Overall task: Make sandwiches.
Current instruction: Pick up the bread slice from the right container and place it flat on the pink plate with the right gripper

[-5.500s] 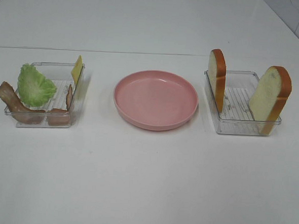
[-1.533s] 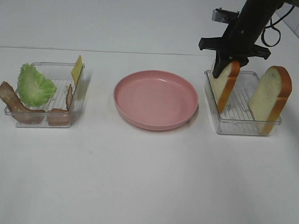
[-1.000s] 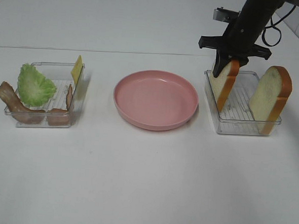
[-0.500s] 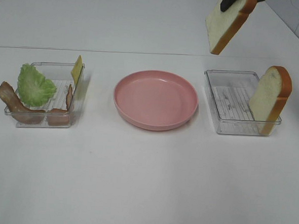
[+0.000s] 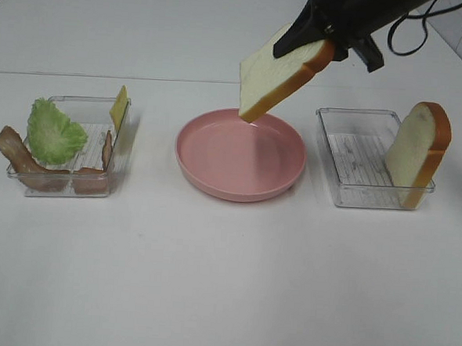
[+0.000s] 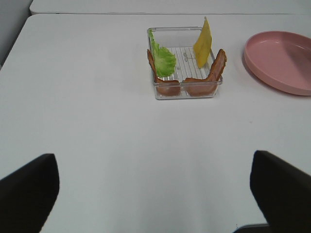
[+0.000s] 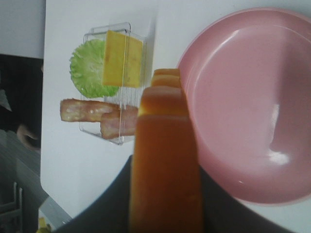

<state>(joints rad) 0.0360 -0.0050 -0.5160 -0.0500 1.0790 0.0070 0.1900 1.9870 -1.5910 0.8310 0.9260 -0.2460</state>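
Note:
My right gripper [image 5: 327, 39] is shut on a white bread slice with orange-brown crust [image 5: 280, 72] and holds it tilted in the air above the far edge of the pink plate [image 5: 240, 154]. The right wrist view shows the slice's crust edge [image 7: 165, 160] over the plate [image 7: 243, 111]. A second bread slice [image 5: 418, 153] stands upright in the clear right tray [image 5: 357, 161]. Lettuce [image 5: 53, 132], bacon strips [image 5: 27, 164] and a yellow cheese square [image 5: 119, 107] sit in the clear left tray [image 5: 77, 181]. My left gripper's fingers [image 6: 282, 189] are apart and empty, well short of that tray [image 6: 184, 60].
The white table [image 5: 224, 282] has a seam line across the back. The right arm's cable [image 5: 416, 31] hangs at the back right. The pink plate's rim also shows in the left wrist view [image 6: 279, 60].
My right gripper lifted the left-hand bread slice out of the right tray, rose, then carried it left and down over the pink plate. The left arm has not moved.

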